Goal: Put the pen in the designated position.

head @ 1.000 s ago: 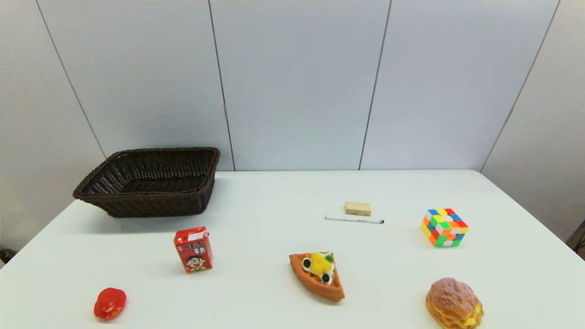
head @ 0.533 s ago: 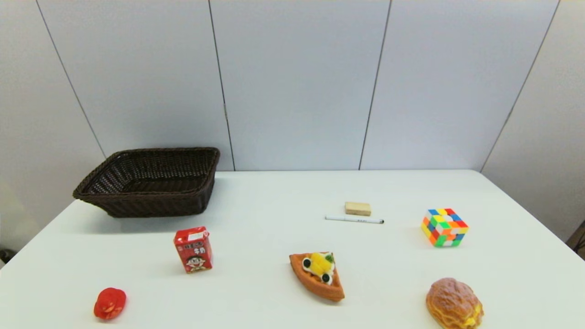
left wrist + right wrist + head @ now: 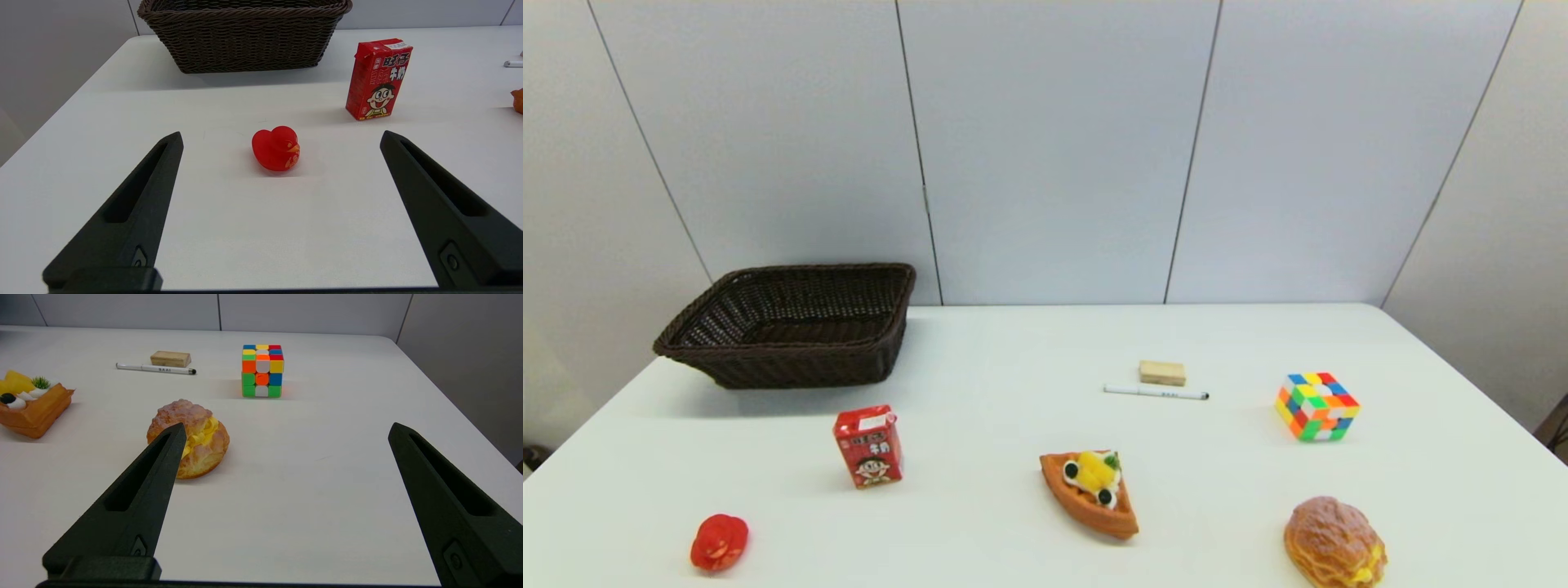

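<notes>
The white pen (image 3: 1156, 393) lies flat on the table right of centre, dark tip to the right, just in front of a small tan block (image 3: 1162, 373). The right wrist view shows the pen (image 3: 155, 368) far ahead, beyond a cream puff. Both arms are parked off the head view. My left gripper (image 3: 280, 139) is open above the table's near left, facing a red duck. My right gripper (image 3: 286, 430) is open at the near right, nothing between its fingers. The designated position carries no mark; I cannot tell it apart on the plain white tabletop (image 3: 1013, 384).
A dark wicker basket (image 3: 792, 325) stands back left. A red milk carton (image 3: 868, 446), red duck (image 3: 719, 541), waffle slice (image 3: 1092, 491), cream puff (image 3: 1334, 542) and colour cube (image 3: 1316, 406) are spread over the table.
</notes>
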